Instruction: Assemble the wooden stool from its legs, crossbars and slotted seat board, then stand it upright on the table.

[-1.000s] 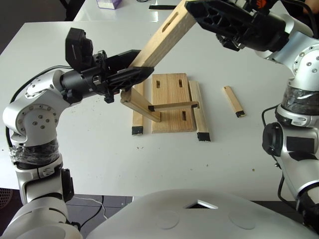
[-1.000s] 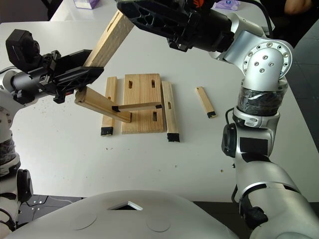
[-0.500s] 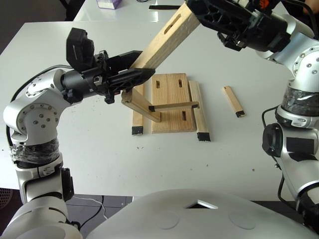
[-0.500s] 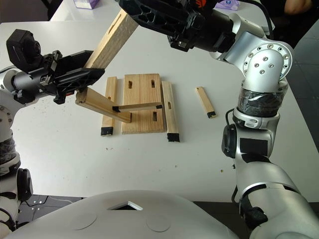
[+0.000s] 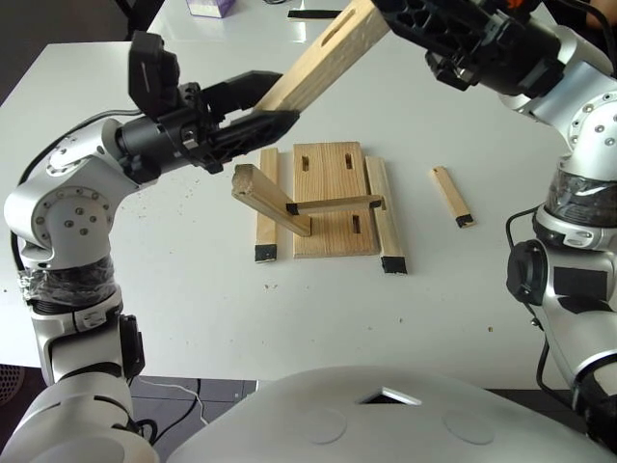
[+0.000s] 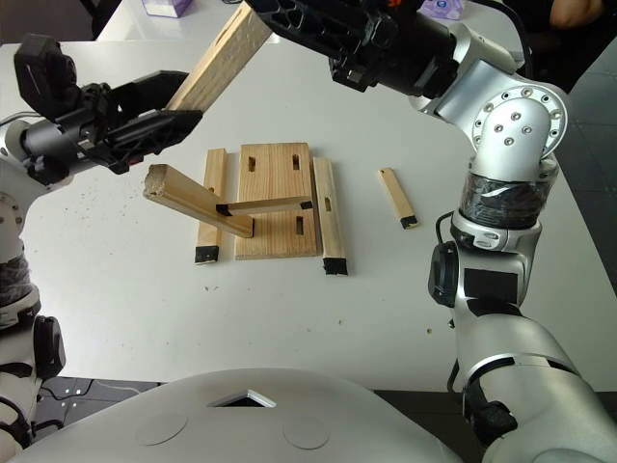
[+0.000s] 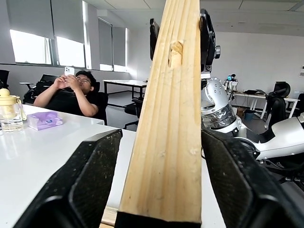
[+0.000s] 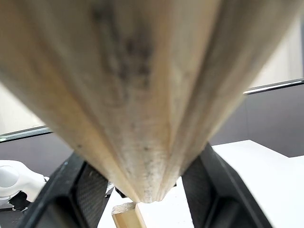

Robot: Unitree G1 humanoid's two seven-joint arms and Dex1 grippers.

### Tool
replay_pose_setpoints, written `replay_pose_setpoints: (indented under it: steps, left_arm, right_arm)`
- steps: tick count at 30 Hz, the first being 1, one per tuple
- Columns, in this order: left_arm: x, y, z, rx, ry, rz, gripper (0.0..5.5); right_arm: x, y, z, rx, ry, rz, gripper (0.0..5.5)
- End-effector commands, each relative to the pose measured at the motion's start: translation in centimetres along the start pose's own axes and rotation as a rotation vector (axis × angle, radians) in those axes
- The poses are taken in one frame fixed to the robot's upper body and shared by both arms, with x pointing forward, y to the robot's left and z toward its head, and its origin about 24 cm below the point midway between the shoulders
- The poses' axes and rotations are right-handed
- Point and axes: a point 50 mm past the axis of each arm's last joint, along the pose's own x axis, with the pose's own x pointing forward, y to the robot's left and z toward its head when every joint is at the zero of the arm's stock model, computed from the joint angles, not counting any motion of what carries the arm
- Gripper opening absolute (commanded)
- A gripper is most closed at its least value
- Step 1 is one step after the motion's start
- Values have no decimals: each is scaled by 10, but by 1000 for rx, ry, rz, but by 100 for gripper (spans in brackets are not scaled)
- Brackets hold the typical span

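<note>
A long wooden leg [image 5: 318, 63] with a slot hangs slanted over the table. My right gripper [image 6: 289, 14] is shut on its upper end. My left gripper [image 5: 260, 106] is open around its lower end, one finger [image 7: 95, 180] on each side of the leg [image 7: 166, 133]. Below lies the slotted seat board [image 5: 328, 231], with a flat leg [image 5: 266, 236] on its left and another [image 5: 386, 227] on its right. Another leg [image 5: 270, 198] with a crossbar [image 5: 337, 204] stuck in it stands up from a slot in the board. The right wrist view looks down the held leg [image 8: 137, 95].
A loose crossbar [image 5: 451, 196] lies on the table to the right of the board. A purple box [image 5: 210, 7] and a dark strip [image 5: 313, 13] sit on the far table. Bare tabletop [image 5: 174, 289] spreads at the front and left.
My left gripper has let go of the held leg, and my right one holds it at about the same height. My left gripper has moved slightly away from the raised end of the standing leg. The parts on the table have not moved.
</note>
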Motion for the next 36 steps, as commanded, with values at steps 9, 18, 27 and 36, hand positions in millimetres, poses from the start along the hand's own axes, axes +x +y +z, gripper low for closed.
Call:
replay_pose_setpoints:
  steps: [9, 18, 27, 36]
  left_arm:
    - [-39, 19, -3, 67, 0, 324, 304]
    - [-85, 55, -59, -61, -361, 1196, 304]
    - [-82, 46, -121, -211, -443, 1596, 304]
    - [-92, 47, -122, -171, -441, 1615, 304]
  right_arm:
    - [-51, -21, 30, -402, 95, -338, 205]
    - [-78, -28, -46, -502, 484, -330, 205]
    - [-84, -4, -76, -354, 530, -194, 205]
    - [-89, 8, -85, -296, 571, -100, 205]
